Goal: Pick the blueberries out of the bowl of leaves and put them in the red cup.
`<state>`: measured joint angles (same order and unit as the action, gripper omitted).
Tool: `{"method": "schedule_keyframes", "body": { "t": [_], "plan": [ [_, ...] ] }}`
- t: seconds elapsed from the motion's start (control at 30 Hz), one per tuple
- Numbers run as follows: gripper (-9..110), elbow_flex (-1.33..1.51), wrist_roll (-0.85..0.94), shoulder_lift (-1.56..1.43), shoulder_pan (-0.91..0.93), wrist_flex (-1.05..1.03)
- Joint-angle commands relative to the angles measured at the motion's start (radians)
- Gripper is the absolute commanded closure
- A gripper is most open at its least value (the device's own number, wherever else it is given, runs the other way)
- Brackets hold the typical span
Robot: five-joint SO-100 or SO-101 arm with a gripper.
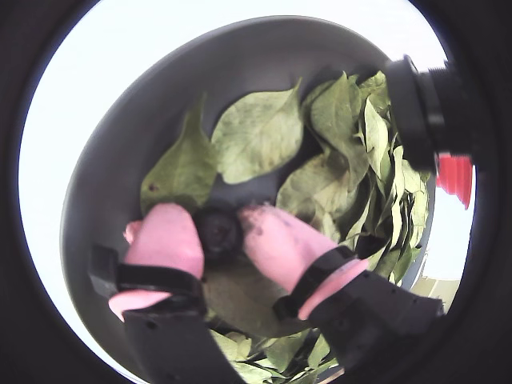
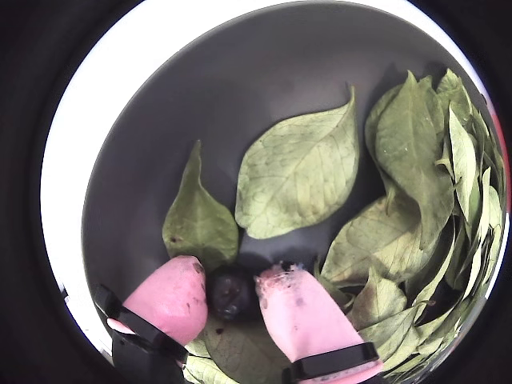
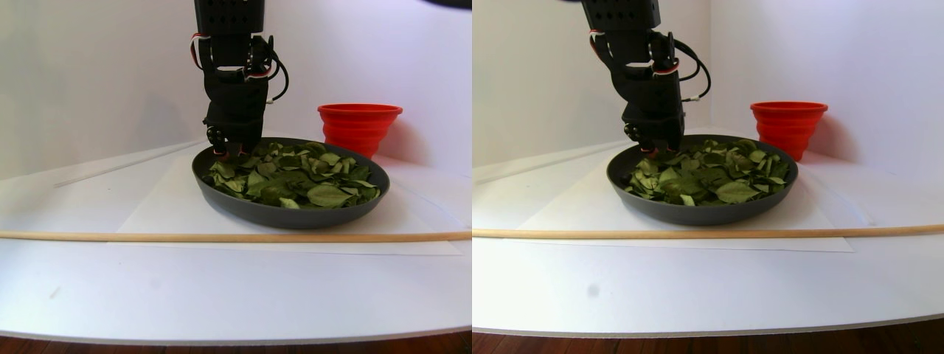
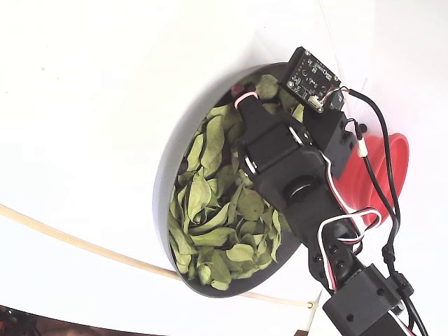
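In both wrist views a dark blueberry (image 1: 218,232) (image 2: 230,292) sits between my gripper's (image 1: 218,226) (image 2: 232,286) pink fingertips (image 1: 164,240), which press it from both sides low over the bare grey floor of the bowl (image 1: 120,144) (image 2: 160,120). Light green leaves (image 1: 256,132) (image 2: 300,172) lie around it and pile up on the right of those views. The stereo pair view shows the gripper (image 3: 223,153) dipped into the bowl's (image 3: 295,214) far left part. The red cup (image 3: 359,125) (image 4: 392,164) stands just behind the bowl; a sliver of it (image 1: 454,176) shows past the rim.
A thin wooden rod (image 3: 221,237) (image 4: 70,241) lies across the white table in front of the bowl. A white sheet (image 3: 162,206) lies under the bowl. White walls close the back corner behind the cup. My arm (image 4: 294,182) reaches over the bowl's cup side.
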<state>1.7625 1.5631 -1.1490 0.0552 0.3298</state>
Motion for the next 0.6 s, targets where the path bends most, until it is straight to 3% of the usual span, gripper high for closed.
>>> {"method": "schedule_keyframes", "body": {
  "t": [0.0,0.57],
  "plan": [
    [91,0.005,0.011,-0.135,0.02,0.009],
    [91,0.048,0.017,-0.219,0.043,0.009]
  ]
}}
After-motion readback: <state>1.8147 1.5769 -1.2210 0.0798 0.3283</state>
